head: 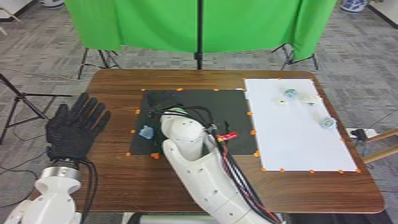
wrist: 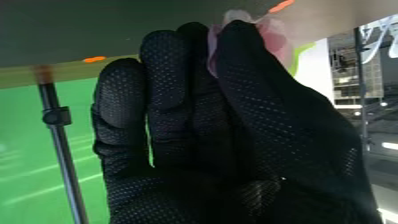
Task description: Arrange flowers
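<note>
"Over the black mat (head: 229, 102), what does my right hand (wrist: 258, 75) show?"

"Closed: thumb and fingers pinch a pink flower (wrist: 275, 40). My left hand (head: 75, 127) is open beside the mat."

"Progress?"

"Incomplete, I judge; that flower needs placing. Small pale pieces (head: 328, 122) lie on the white board (head: 293, 145), a blue piece (head: 147, 132) on the mat."

"Containers?"

"I can confirm no vase on the table, so contents and finished placements are undetermined."
</note>
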Controlling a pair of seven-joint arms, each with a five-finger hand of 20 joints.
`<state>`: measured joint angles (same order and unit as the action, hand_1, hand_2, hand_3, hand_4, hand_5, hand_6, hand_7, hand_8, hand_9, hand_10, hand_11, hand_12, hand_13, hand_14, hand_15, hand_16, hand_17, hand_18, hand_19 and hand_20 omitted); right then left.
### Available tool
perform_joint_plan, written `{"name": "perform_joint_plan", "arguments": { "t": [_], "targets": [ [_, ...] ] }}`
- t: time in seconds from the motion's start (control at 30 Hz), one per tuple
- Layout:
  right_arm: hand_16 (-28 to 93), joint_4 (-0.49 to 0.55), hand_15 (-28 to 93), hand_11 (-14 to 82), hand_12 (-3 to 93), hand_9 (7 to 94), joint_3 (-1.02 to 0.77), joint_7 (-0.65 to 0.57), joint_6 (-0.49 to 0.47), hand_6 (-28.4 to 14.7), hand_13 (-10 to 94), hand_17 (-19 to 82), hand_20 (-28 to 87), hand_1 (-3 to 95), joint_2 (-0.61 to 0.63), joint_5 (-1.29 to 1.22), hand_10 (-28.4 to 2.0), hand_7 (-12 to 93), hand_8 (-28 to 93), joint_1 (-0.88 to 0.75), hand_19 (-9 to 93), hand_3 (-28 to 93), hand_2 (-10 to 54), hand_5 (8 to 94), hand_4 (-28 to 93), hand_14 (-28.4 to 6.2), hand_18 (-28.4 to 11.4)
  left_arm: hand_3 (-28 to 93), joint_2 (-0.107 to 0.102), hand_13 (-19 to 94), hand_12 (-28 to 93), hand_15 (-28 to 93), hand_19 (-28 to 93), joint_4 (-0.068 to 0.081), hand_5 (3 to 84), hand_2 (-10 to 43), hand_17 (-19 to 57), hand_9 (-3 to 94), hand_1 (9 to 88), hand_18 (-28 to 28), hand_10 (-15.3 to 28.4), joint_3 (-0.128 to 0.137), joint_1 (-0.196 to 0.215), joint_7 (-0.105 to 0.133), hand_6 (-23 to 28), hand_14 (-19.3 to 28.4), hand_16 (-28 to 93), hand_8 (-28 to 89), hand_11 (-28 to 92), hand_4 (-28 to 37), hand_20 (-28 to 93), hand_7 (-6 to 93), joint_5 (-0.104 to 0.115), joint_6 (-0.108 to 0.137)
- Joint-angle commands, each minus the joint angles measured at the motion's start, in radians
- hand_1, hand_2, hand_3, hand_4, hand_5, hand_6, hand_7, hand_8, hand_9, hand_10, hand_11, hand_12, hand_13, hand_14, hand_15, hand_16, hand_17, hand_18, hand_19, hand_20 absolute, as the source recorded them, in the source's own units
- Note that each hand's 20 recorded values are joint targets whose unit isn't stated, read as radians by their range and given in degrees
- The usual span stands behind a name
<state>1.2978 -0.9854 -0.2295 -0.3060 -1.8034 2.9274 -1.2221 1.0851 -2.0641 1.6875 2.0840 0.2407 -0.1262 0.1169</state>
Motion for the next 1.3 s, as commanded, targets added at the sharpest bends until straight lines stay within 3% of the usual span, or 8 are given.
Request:
{"name": "perform_joint_plan", "arguments": {
  "t": [0.03,0.23,0.4,0.6,0.73,0.9,0.97,1.3],
  "targets": [
    [44,-0.005,49,12.9,42.1,73.4,0.002,-0.002,0.015,-4.7,63,36,38,65.0,0.001,0.011,-13.3,29,1,-0.003,79,68,-9.5,65.6,-28,-7.5,-19.6,73,0.007,31,15,40,32,0.002,44.6,12.9,-3.8,40.2,29.3,14.8,14.7,0.007,0.017,0.004,8.3,15.2,-2,-7,20,-24.3,19,10.1,0.023,-0.001],
    [43,-0.012,49,12.5,41.6,73.4,-0.001,-0.001,0.036,-5.6,63,35,36,64.2,0.005,0.033,-13.9,20,0,-0.002,79,68,-9.5,66.4,-28,-8.0,-20.2,74,0.010,31,14,40,32,0.005,44.6,13.7,-3.7,40.2,29.6,14.8,14.6,0.006,0.018,-0.004,8.3,15.1,-2,-8,20,-24.7,19,10.2,0.033,-0.011],
    [43,-0.033,49,12.2,41.2,73.2,-0.011,-0.010,0.067,-6.0,62,35,35,64.2,0.004,0.076,-14.3,18,-1,-0.005,79,68,-9.5,66.1,-28,-8.2,-20.4,74,0.012,32,15,40,35,0.018,46.8,13.5,-4.1,41.4,29.4,15.2,15.0,0.005,-0.002,-0.030,9.3,15.4,-2,-7,21,-24.5,21,10.8,0.043,-0.034],
    [41,-0.040,50,11.7,40.1,71.0,-0.030,0.022,0.035,-6.1,60,35,34,64.1,0.001,0.165,-14.8,17,-5,-0.019,79,68,-9.5,64.7,-28,-8.6,-20.2,73,0.015,32,15,40,34,0.016,46.8,13.2,-4.0,41.5,29.1,15.2,15.1,0.014,0.000,-0.029,9.2,15.3,-2,-7,21,-24.4,21,10.8,0.046,-0.039],
    [39,-0.034,50,18.1,31.0,66.3,-0.022,-0.022,-0.006,-5.5,59,34,32,63.2,0.010,0.106,-16.0,18,-12,-0.012,79,67,-9.5,58.8,-28,-9.0,-20.5,73,0.014,32,15,40,34,0.008,46.4,13.1,-4.1,41.2,29.0,15.2,15.1,0.004,0.000,-0.016,9.0,15.4,-2,-7,21,-24.3,20,10.8,0.050,-0.005],
    [38,-0.024,51,24.5,23.0,62.7,0.001,-0.063,0.006,-6.3,58,33,30,62.5,0.028,0.030,-17.2,17,-12,0.000,79,65,-9.5,54.4,-28,-9.5,-21.1,74,0.015,32,15,41,33,0.002,46.7,13.0,-4.0,41.3,29.3,15.2,15.0,0.009,0.012,-0.010,9.0,15.4,-2,-7,22,-24.5,20,11.6,0.058,0.011],
    [37,-0.015,51,25.0,20.9,61.8,0.008,-0.074,-0.005,-6.7,58,33,30,60.8,0.036,0.005,-17.5,17,-12,0.005,80,65,-9.5,53.4,-28,-10.3,-21.2,74,0.013,32,15,41,33,-0.005,46.8,13.0,-4.0,41.4,29.3,15.2,15.0,0.003,0.012,-0.005,9.1,15.4,-2,-7,22,-24.6,20,11.7,0.073,0.037],
    [24,0.053,57,21.6,17.7,57.9,0.056,-0.089,-0.016,-8.0,57,32,27,52.3,0.076,-0.113,-18.9,16,-12,0.025,80,71,-9.5,52.2,-28,-13.9,-21.6,74,0.018,32,15,41,33,-0.012,45.5,12.3,-3.9,41.1,28.6,15.1,15.0,0.009,0.026,-0.003,9.2,15.3,-3,-8,22,-25.4,20,11.9,0.073,0.043]
  ]
}}
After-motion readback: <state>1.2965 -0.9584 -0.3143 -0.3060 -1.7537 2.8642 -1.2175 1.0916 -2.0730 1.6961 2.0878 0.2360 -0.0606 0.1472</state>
